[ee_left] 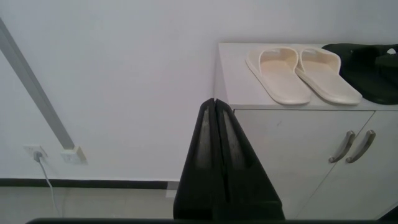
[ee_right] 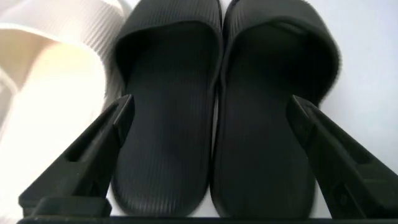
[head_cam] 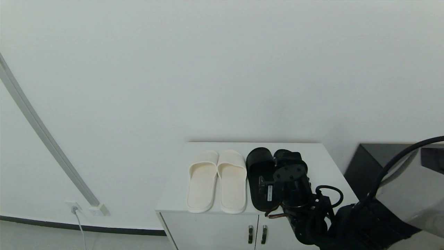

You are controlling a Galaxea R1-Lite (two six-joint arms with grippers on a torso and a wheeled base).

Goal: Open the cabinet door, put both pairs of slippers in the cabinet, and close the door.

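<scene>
A white pair of slippers (head_cam: pixel 216 180) and a black pair of slippers (head_cam: pixel 260 177) lie side by side on top of a white cabinet (head_cam: pixel 326 163) whose two doors are shut, with metal handles (head_cam: pixel 257 234) at the middle. My right gripper (ee_right: pixel 211 124) hangs open just above the black pair (ee_right: pixel 217 106), one finger (ee_right: pixel 93 155) outside each slipper. My left gripper (ee_left: pixel 216 112) is shut and empty, held off to the cabinet's left side, below its top. From there the white pair (ee_left: pixel 303 73) and the door handles (ee_left: pixel 352 146) are visible.
A white wall stands behind the cabinet. A grey cable duct (head_cam: pixel 41 132) runs diagonally down the wall to a socket with a plugged cord (head_cam: pixel 74 209). A dark piece of furniture (head_cam: pixel 364 163) stands right of the cabinet.
</scene>
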